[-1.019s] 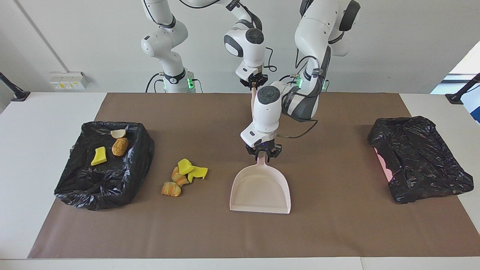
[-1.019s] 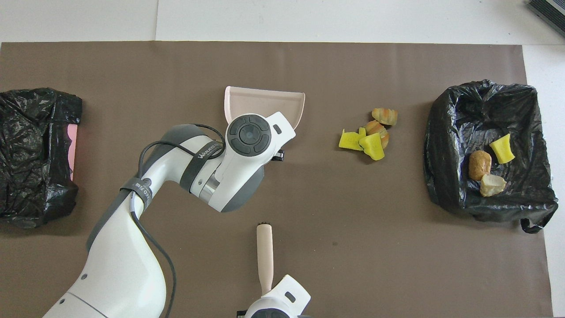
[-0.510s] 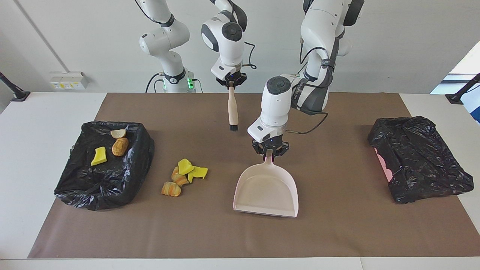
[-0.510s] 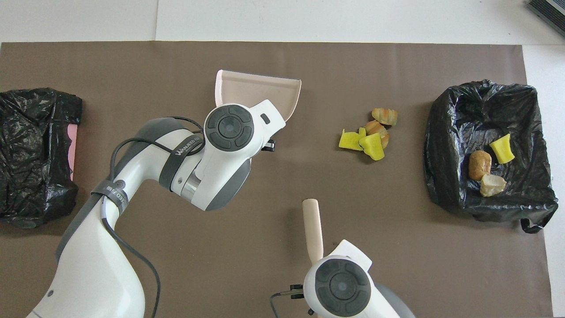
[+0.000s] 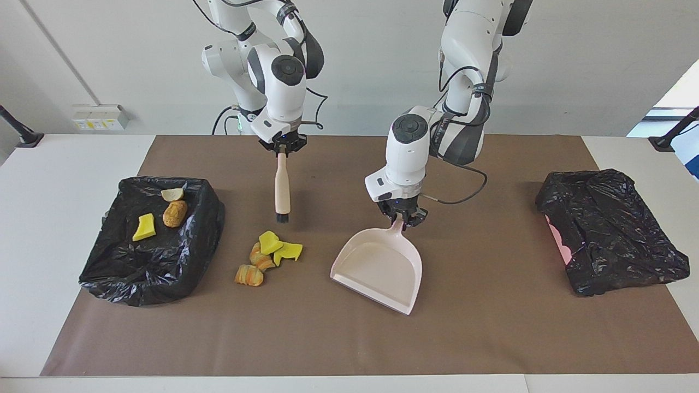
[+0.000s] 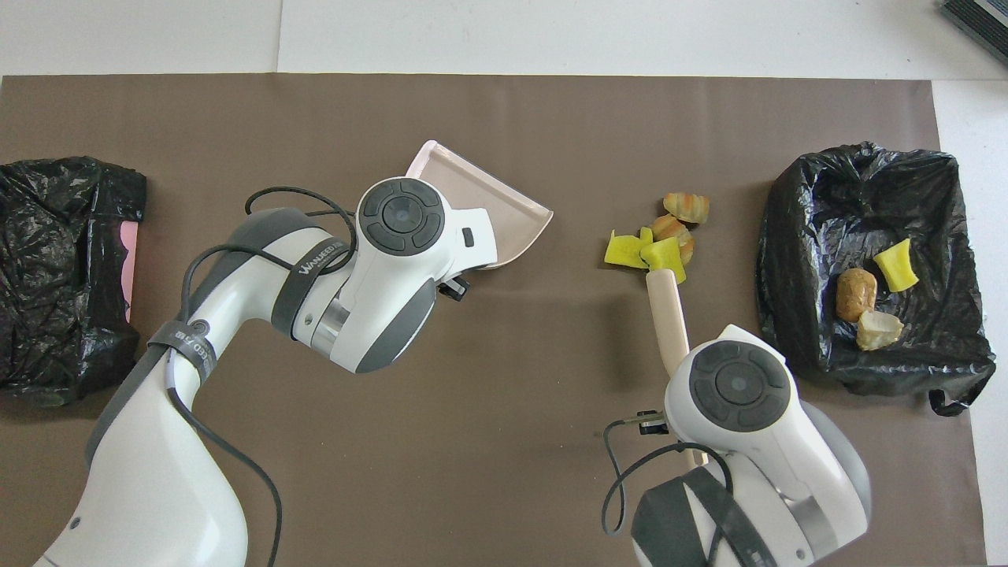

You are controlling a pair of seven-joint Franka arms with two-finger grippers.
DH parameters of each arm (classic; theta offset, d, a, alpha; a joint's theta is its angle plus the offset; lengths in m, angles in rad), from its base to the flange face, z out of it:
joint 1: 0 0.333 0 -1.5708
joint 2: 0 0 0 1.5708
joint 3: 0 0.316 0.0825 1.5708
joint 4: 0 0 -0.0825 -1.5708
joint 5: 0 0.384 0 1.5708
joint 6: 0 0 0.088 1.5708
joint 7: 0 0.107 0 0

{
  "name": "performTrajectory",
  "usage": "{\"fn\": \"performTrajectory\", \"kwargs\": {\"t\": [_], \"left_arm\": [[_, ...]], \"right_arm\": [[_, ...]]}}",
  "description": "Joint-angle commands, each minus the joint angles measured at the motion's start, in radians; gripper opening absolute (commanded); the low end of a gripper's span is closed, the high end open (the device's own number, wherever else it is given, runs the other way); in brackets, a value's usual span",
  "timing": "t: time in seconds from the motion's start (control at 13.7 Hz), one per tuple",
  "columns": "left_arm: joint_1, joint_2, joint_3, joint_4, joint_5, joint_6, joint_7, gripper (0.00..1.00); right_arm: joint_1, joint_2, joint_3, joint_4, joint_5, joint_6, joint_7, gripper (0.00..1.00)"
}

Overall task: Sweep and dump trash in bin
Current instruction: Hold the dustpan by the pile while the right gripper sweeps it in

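Observation:
The trash [image 5: 267, 255] is a small pile of yellow wedges and orange-brown lumps on the brown mat, also seen from overhead [image 6: 657, 235]. My right gripper [image 5: 282, 148] is shut on the top of a wooden brush [image 5: 282, 188], which hangs bristles down over the pile's edge on the robots' side. My left gripper [image 5: 403, 220] is shut on the handle of the pink dustpan [image 5: 379, 267]. The pan's mouth is angled toward the pile. The bin [image 5: 136, 278], lined with a black bag, stands at the right arm's end of the table. In the overhead view both grippers are hidden under their wrists.
The bin [image 6: 795, 260] holds a yellow wedge [image 5: 144, 227], a brown lump [image 5: 175, 213] and a pale scrap. A crumpled black bag over something pink [image 5: 609, 229] lies at the left arm's end. Bare mat separates pile and dustpan [image 6: 504, 206].
My right arm swung the brush from mid-table over to the trash pile and raised it. My left gripper turned the dustpan so its mouth points toward the pile.

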Motion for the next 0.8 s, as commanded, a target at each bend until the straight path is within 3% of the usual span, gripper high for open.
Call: {"fn": "performTrajectory", "kwargs": {"t": [0.0, 0.15, 0.29, 0.73], "left_arm": [[0.014, -0.036, -0.007, -0.029, -0.011, -0.035, 0.247, 0.00], [0.005, -0.036, -0.009, -0.031, -0.011, -0.032, 0.396, 0.00], [-0.012, -0.055, -0.016, -0.077, -0.011, -0.013, 0.406, 0.00], [-0.072, -0.023, -0.015, -0.088, -0.011, 0.050, 0.398, 0.00]], "right_arm": [[-0.092, 0.110, 0.013, 0.137, -0.086, -0.037, -0.102, 0.00], [-0.165, 0.173, 0.013, 0.211, -0.129, -0.017, -0.191, 0.00], [-0.224, 0.240, 0.013, 0.304, -0.189, -0.023, -0.263, 0.00], [-0.243, 0.446, 0.013, 0.456, -0.360, -0.009, -0.282, 0.00]]}}
